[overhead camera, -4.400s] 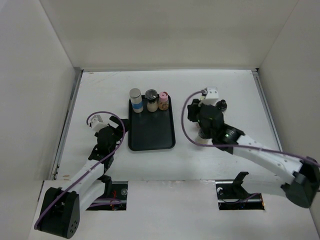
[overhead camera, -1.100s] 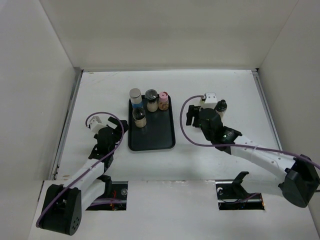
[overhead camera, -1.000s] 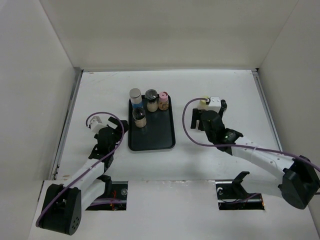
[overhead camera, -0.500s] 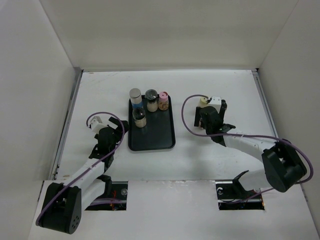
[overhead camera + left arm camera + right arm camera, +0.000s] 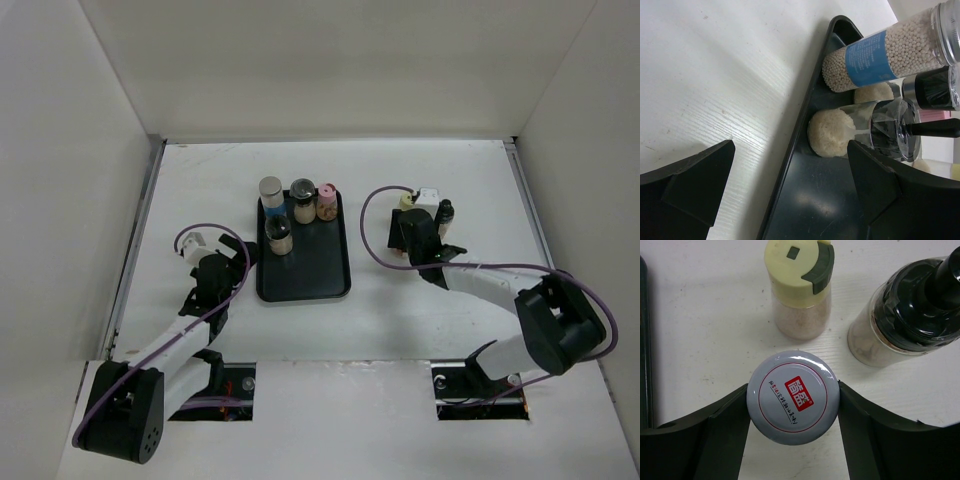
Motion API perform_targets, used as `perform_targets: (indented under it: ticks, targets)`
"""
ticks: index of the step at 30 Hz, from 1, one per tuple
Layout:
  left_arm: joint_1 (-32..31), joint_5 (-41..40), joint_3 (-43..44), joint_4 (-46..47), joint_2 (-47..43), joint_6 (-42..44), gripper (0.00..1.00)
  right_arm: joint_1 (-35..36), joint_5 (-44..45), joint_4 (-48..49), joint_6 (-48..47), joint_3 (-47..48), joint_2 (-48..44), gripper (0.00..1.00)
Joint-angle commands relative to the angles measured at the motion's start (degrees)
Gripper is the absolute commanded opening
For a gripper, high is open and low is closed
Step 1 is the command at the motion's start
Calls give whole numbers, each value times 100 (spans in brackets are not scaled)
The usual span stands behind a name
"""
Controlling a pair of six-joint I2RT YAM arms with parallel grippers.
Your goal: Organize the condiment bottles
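A black tray (image 5: pixel 318 275) holds a blue-banded grey-capped bottle (image 5: pixel 271 198), a black-capped one (image 5: pixel 303 198), a pink-capped one (image 5: pixel 327 200) and a dark-capped one (image 5: pixel 280 235) in front of them. Right of the tray, on the table, stand a pale-yellow-capped bottle (image 5: pixel 799 285) and a black-capped bottle (image 5: pixel 917 305). Just in front of these is a grey-lidded jar (image 5: pixel 793 397) with a red label. My right gripper (image 5: pixel 793 401) is shut on that lid, both fingers (image 5: pixel 725 425) touching it. My left gripper (image 5: pixel 790 150) is open at the tray's left rim (image 5: pixel 790 165), holding nothing.
White walls enclose the table on three sides. The tray's front half (image 5: pixel 305 280) is bare. The right arm's purple cable (image 5: pixel 372 225) loops between the tray and the loose bottles. Bare table lies in front of both arms.
A fourth bottle now stands in the tray, unlike the oldest frame. The right gripper has moved back over the loose bottles and closed on the grey-lidded jar. The left arm has hardly moved.
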Motion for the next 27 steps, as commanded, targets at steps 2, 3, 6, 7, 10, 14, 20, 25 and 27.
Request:
perform_targets:
  ticks: [2, 3, 6, 7, 10, 14, 20, 25, 27]
  targets:
    - [-34, 22, 63, 316, -23, 17, 100, 41, 162, 460, -91, 207, -280, 52]
    - [-43, 4, 81, 325, 12, 17, 100, 120, 197, 460, -126, 216, -411, 51]
    - [-60, 74, 81, 333, 56, 17, 100, 410, 215, 425, -258, 365, -833, 50]
    - [-60, 74, 64, 333, 22, 17, 100, 515, 172, 390, -259, 461, -895, 50]
    - [-34, -22, 46, 333, -58, -10, 100, 893, 22, 232, -250, 900, -783, 51]
    - [-34, 22, 29, 281, -154, 8, 100, 1306, -145, 345, -268, 1559, -28, 51]
    - [19, 39, 11, 272, -163, 34, 100, 1764, -330, 530, -381, 2771, 1369, 50]
    - [10, 56, 37, 272, -102, 43, 100, 1878, -470, 592, -399, 3484, 2249, 52]
    - [19, 92, 28, 289, -102, 43, 100, 1887, -514, 671, -356, 3652, 2495, 52]
